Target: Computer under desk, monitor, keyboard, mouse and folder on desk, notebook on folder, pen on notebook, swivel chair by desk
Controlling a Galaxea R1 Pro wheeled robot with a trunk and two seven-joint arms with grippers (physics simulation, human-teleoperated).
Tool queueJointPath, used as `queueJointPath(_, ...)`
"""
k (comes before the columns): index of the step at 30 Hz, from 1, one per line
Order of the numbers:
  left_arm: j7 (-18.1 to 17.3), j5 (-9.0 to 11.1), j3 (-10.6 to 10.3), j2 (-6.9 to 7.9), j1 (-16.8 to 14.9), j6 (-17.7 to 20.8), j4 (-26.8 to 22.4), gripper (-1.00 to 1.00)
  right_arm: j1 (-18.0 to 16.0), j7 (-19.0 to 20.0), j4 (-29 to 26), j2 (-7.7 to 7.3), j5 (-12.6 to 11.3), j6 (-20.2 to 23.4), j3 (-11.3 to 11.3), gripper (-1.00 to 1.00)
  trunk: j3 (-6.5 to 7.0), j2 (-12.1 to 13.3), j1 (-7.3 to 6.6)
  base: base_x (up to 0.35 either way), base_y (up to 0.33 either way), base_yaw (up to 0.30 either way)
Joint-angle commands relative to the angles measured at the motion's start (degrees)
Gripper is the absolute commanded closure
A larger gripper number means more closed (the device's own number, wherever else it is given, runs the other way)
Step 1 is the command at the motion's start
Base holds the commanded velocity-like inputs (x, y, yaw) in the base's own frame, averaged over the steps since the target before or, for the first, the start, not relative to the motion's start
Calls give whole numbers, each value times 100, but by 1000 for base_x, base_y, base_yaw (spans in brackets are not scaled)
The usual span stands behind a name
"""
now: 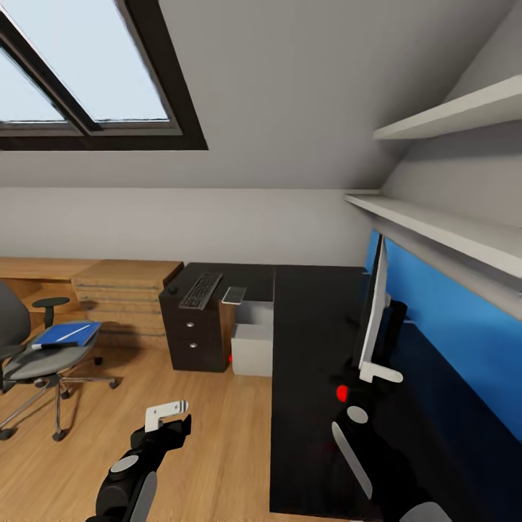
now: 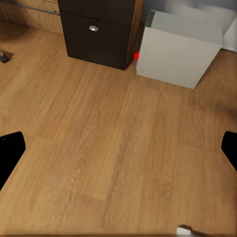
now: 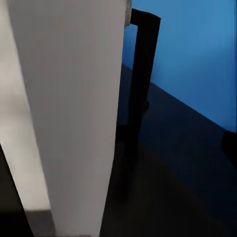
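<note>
Fingers of the right gripper point(image 1: 380, 373) are spread wide at the thin pale-backed monitor point(image 1: 373, 308), upright on the black L-shaped table point(image 1: 312, 377) before its blue back panel point(image 1: 449, 341). Left gripper point(image 1: 168, 417) hangs spread over wood floor point(image 2: 108, 143). Grey tower computer point(image 1: 252, 341) sits underneath; slim black keyboard point(image 1: 201, 289) lies on top; blue folder point(image 1: 67, 334) rests on the grey swivel chair point(image 1: 36, 355).

The surface point(image 1: 312, 348) is seen as black, backed by a bright blue panel point(image 1: 464, 326) and carried on dark drawers point(image 1: 192, 337) with silver knobs. The monitor point(image 1: 373, 312) is shown pale grey at the back, on a black stem point(image 3: 143, 64). The computer point(image 1: 252, 341) is rendered light grey with a red button point(image 2: 137, 56). Black keys in a silver-grey frame mark the keyboard point(image 1: 201, 290). A blue folder point(image 1: 69, 333) is seen on the grey swivel chair point(image 1: 32, 359). The floor point(image 2: 108, 143) is light wood-grained, and the walls are pale grey.
</note>
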Motion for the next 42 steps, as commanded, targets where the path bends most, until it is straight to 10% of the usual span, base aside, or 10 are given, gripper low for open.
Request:
queueJointPath(1, 51, 61, -7, 0, -4, 22, -8, -100, -6, -31, -4, -4, -45, -9, 15, -100, -9, -8, 0, -106, -86, 0)
queueJointPath(42, 46, 64, -6, -3, -4, 7, -24, -100, -6, -40, -7, -5, -14, -235, 37, -100, -9, -8, 0, -47, -58, 0)
